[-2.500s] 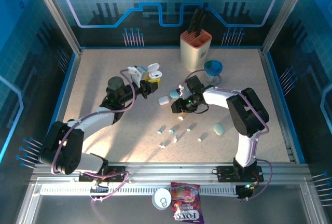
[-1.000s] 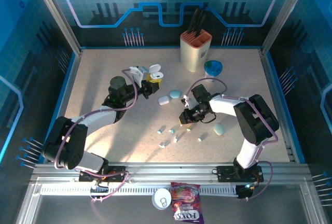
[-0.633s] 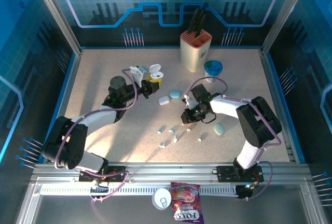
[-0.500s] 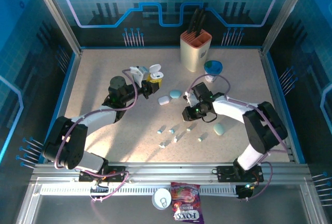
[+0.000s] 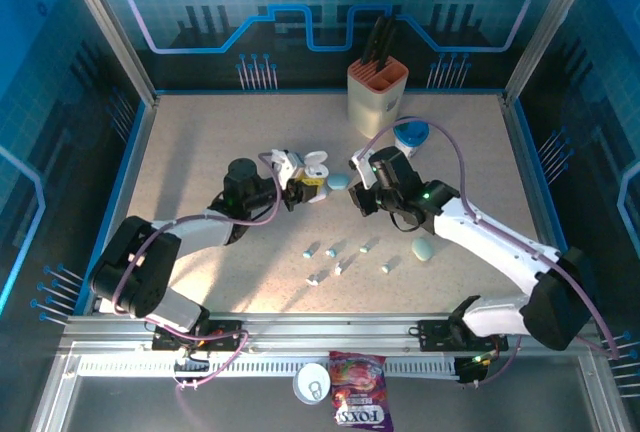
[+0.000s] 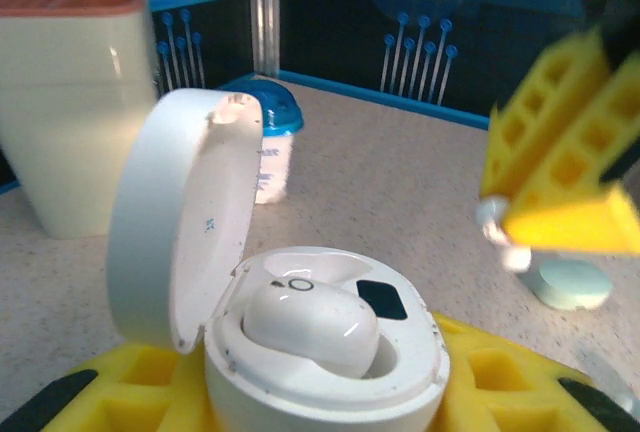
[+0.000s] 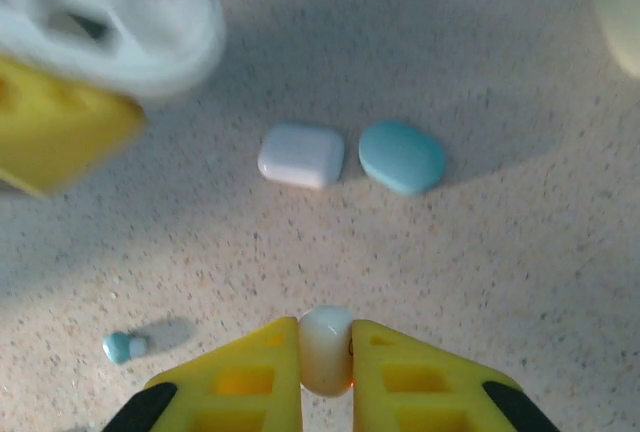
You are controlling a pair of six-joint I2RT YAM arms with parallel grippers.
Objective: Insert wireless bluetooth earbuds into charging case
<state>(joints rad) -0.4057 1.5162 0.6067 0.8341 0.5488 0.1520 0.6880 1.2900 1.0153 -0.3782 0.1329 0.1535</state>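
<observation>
Nearest the arm bases, several loose earbuds, white and pale blue, lie scattered on the speckled table, well apart from both arms.

Beyond them, mid-table, the right gripper is pinched tight on one white earbud, caught at the very tips of its yellow fingers. Just to its left, the left gripper is clamped on the body of an open white charging case. Its lid stands up on the hinge. One bud already sits inside, with a pale free pocket beside it.

The likely trouble:
- The held bud is tiny and glossy, and it could twist or squirt out of such a shallow pinch as it is lowered.
- I cannot tell which way its stem points. If it is turned wrong, it would perch on the rim rather than seat.
- A hard push could rock the case in its pads, or bump the seated bud.
- The yellow fingers of the two arms are close and could knock the lid shut.
- A dropped bud might roll toward the white closed case and the pale blue closed case just beyond.

Farthest back stand a knife block and a blue cup, clear of the work.
</observation>
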